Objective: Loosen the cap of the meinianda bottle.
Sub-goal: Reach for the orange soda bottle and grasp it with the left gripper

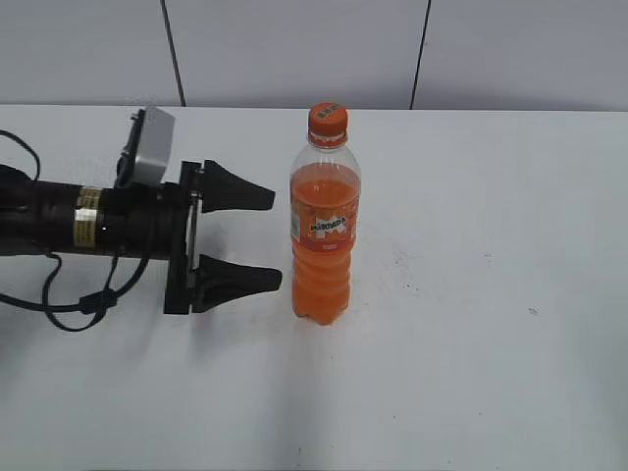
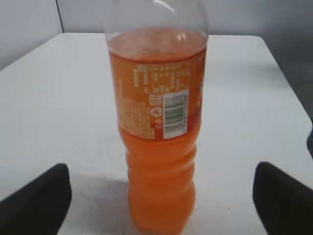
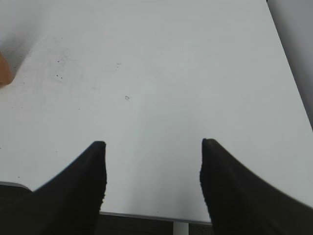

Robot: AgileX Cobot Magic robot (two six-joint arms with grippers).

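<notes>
Overall, white table (image 1: 491,373); pale panelled wall (image 1: 294,49)

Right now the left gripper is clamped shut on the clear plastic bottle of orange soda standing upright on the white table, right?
Not quite. The left gripper is open and short of the clear plastic bottle of orange soda, touching nothing; the exterior view shows the gap. The bottle does stand upright on the white table.

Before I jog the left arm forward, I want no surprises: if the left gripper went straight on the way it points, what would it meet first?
Most likely the meinianda bottle. The left gripper is open and points at its body, well below the cap; nothing lies between.
</notes>
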